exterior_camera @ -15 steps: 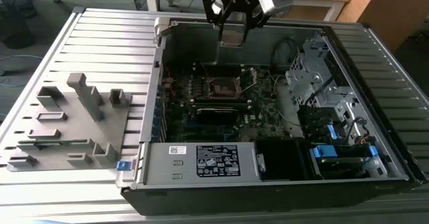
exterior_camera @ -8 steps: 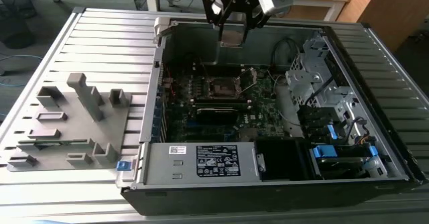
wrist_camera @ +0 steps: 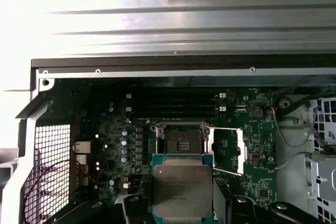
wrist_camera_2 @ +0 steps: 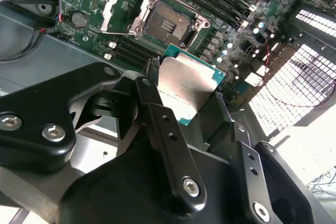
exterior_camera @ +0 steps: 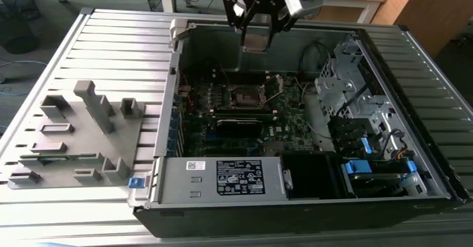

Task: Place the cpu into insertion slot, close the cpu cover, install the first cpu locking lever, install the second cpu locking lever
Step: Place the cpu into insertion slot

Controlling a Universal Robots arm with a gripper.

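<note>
My gripper (exterior_camera: 256, 43) hangs above the far side of the open computer case, shut on the cpu (exterior_camera: 256, 41), a flat square chip with a dull silver face. In both wrist views the cpu (wrist_camera_2: 186, 90) (wrist_camera: 182, 190) sits between the black fingers (wrist_camera_2: 149, 100), held by its edges. The insertion slot (exterior_camera: 244, 94) (wrist_camera_2: 168, 22) (wrist_camera: 182, 141) lies below on the green board, its dark centre bare. Beside it the cpu cover (wrist_camera_2: 118, 6) (wrist_camera: 229, 150), a silver frame, is swung open. The chip is well above the slot, not touching it.
A grey fixture (exterior_camera: 74, 136) with upright posts lies on the slatted table at the exterior view's left. Inside the case are a power supply box (exterior_camera: 221, 178), drive bays with blue tabs (exterior_camera: 369, 166), cables (exterior_camera: 314, 56) and long black memory slots (wrist_camera: 173, 103).
</note>
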